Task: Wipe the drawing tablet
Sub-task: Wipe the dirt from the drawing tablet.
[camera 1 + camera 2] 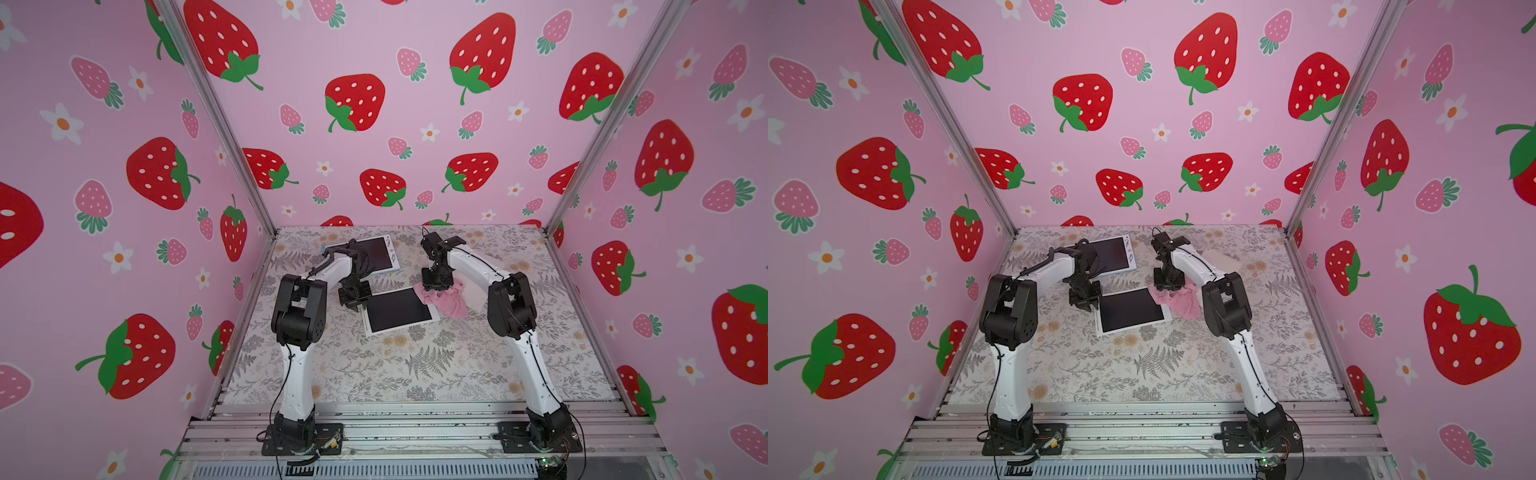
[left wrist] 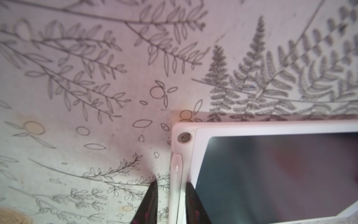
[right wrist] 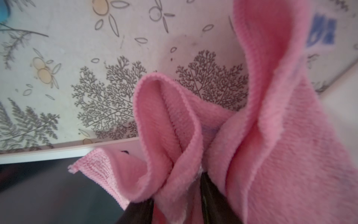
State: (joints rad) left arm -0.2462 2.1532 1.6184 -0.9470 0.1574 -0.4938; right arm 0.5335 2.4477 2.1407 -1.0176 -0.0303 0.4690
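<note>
Hands are splitting the work. The left hand point(image 2: 171, 183) is bearing on the left edge of the drawing tablet point(image 1: 401, 311). In its wrist view its two dark fingers point(image 2: 151, 197) are straddling the white frame, one on the table point(image 1: 415, 365) side and one over the bezel beside the dark screen. It is looking closed on that edge, which I am reading as a brace so the tablet is not sliding under the wipe (a light slab on a smooth printed table is likely to skate).

The right hand point(image 1: 436, 286) is gripping the pink cloth point(image 1: 451, 302). Folds of it are bunching between the fingers in the wrist view, while the rest is trailing onto the table to the right. Holding it as a wad is giving the hand a soft pad underneath rather than a loose sheet.

The tablet is lying flat near the middle of the table, slightly turned, between the two hands. Its far right corner is sitting directly under the right hand, with a corner of the cloth overlapping the frame and the edge of the screen. Most of the screen, which is looking blank, is stretching away toward the left hand. A second tablet point(image 1: 382, 253), with marks on its frame, is lying further back behind the left arm, apart from both hands. I am judging the wipe to be working from that far right corner.
</note>
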